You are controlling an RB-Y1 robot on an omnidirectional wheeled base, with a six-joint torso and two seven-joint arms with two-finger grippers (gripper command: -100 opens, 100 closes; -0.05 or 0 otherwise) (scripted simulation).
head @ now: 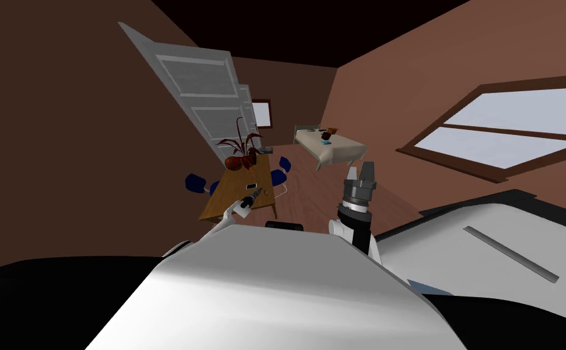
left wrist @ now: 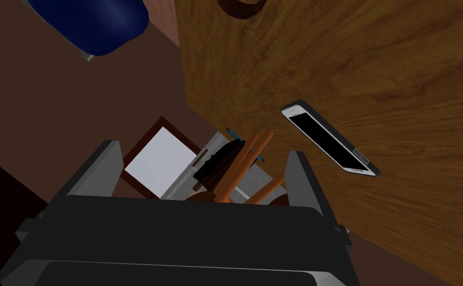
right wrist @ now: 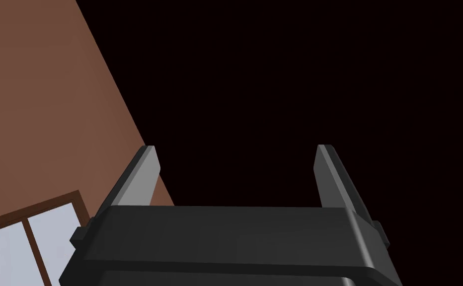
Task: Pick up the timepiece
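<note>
Hovering with left gripper (left wrist: pixel 203 149) spread at table (left wrist: pixel 374 59) edge. Between its fingers: nothing. Just beyond, phone (left wrist: pixel 331 138). Right gripper (right wrist: pixel 236 149) raised, fingers apart.

1. A wooden counter (head: pixel 230 193) carries a red plant (head: pixel 239 153) and a phone (head: pixel 251 186).
2. The left claw (head: pixel 257 193) hovers just beside the phone.
3. The right claw (head: pixel 367 171) points up, well apart.
4. Blue chairs (head: pixel 197 181) flank the counter; a bed (head: pixel 339 149) stands beyond.
</note>
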